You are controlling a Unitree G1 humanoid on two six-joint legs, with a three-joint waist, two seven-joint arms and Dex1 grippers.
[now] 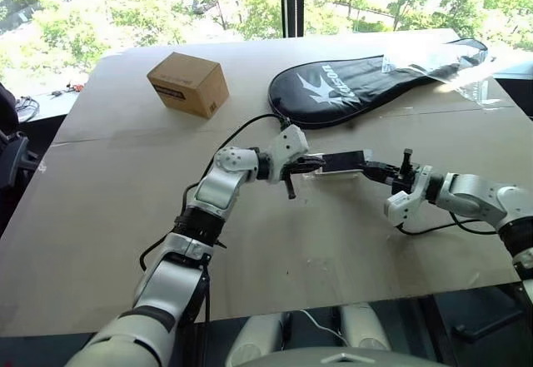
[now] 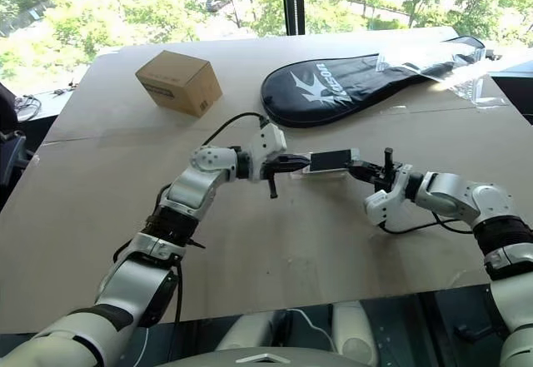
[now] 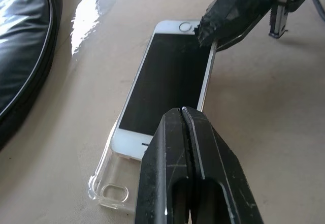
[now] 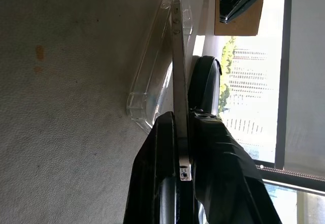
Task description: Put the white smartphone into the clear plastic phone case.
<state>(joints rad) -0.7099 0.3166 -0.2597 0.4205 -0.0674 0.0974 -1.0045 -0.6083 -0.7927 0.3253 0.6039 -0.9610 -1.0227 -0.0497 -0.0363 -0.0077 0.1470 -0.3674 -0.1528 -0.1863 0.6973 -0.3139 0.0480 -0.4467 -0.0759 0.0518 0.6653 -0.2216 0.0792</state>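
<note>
The white smartphone (image 3: 167, 87), screen up, lies slanted over the clear plastic phone case (image 3: 109, 188), whose camera-hole end sticks out past the phone. My right gripper (image 1: 366, 167) is shut on the phone's home-button end, and in the right wrist view its fingers (image 4: 203, 148) pinch the phone's thin edge (image 4: 177, 71) beside the case's rim (image 4: 152, 76). Opposite it, my left gripper (image 1: 310, 165) is shut with nothing between its fingers, its tips (image 3: 182, 113) over the phone's other end. All of this is at the middle of the brown table (image 1: 125, 200).
A cardboard box (image 1: 189, 84) stands at the back left. A black racket cover (image 1: 358, 88) lies behind the grippers, with a crinkled clear plastic bag (image 1: 433, 59) on its far right end. Black cables trail from both wrists onto the table.
</note>
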